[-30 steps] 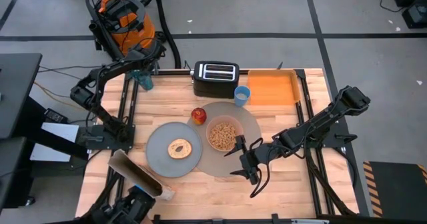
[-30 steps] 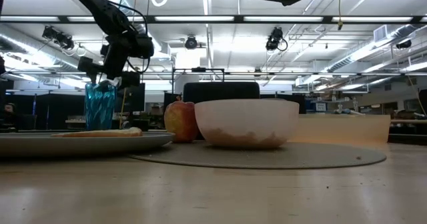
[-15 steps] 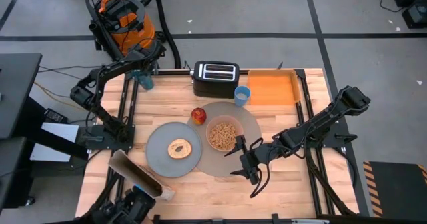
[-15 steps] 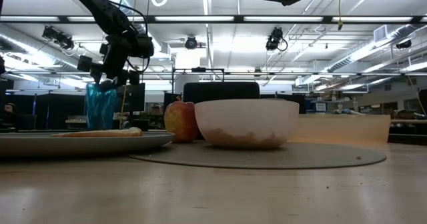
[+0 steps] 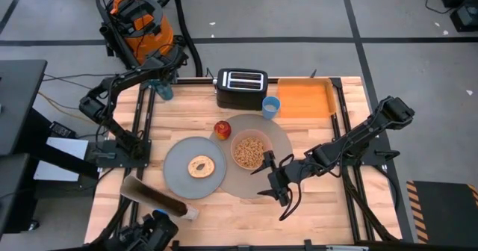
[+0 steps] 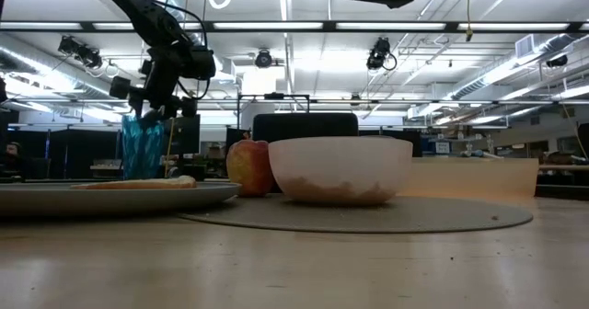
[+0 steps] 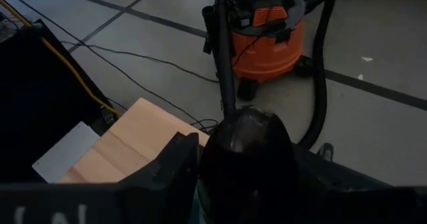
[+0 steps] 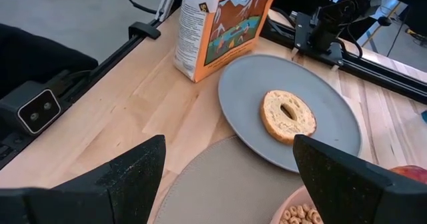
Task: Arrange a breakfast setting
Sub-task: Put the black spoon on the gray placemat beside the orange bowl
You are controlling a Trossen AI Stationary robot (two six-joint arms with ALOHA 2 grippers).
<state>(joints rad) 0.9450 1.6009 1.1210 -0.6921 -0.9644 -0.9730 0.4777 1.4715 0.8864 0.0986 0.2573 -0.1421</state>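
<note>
The grey mat (image 5: 280, 135) carries the pink bowl (image 5: 249, 151) of cereal. The red apple (image 5: 222, 129) sits at the mat's far left edge. The grey-blue plate (image 5: 175, 169) with the bagel (image 5: 200, 166) lies to the mat's left. The small blue cup (image 5: 270, 107) stands beyond the mat. I do not see the spoon. My left gripper (image 5: 160, 87) is at the table's far left corner, closing on a teal ribbed tumbler (image 6: 143, 148). My right gripper (image 5: 272, 178) is open and empty over the mat's near right edge. My left gripper is closing on the teal tumbler at its rim (image 6: 145, 118), coming in at a slant. The tumbler is upright below the fingers. Its base is hidden behind the plate (image 6: 110, 197) in the low view, so I cannot tell whether it touches the table.
The black toaster (image 5: 241, 87) and the orange tray (image 5: 306, 99) stand along the far edge. A cereal box (image 5: 157, 199) stands at the near left corner and also shows in the right wrist view (image 8: 220, 24). An orange vacuum (image 5: 138, 19) is on the floor beyond the table.
My left gripper has partly closed around the tumbler, which stays upright. The cereal box at the near left corner has turned about and now shows a darker side from above.
</note>
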